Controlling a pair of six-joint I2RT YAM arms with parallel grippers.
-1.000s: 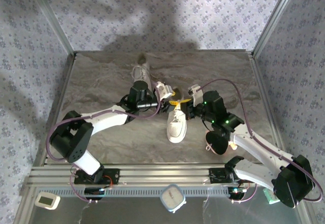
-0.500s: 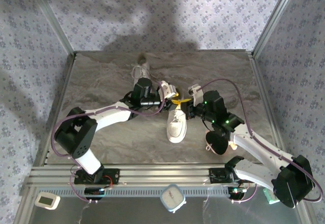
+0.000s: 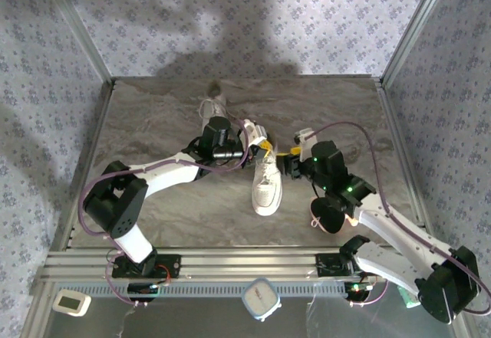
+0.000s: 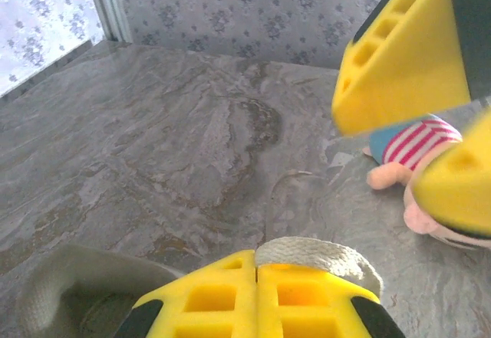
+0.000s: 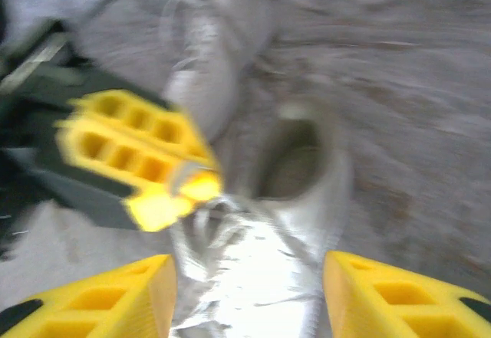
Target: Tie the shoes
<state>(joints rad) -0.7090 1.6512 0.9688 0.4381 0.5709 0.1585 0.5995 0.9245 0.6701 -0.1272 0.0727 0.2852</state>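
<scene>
The left gripper (image 3: 259, 145) has moved in over the far end of the near shoe (image 3: 267, 186) and clamped a lace (image 4: 318, 257). The right gripper (image 3: 291, 157) has spread its jaws and backed off that shoe.

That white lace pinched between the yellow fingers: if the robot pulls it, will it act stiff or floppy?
The lace looks like flat woven fabric, curving softly over the shut left tool, so it is probably floppy and would sag if released. Its shoe seems to rest free on the smooth table, so a firm tug might drag the shoe along.
</scene>
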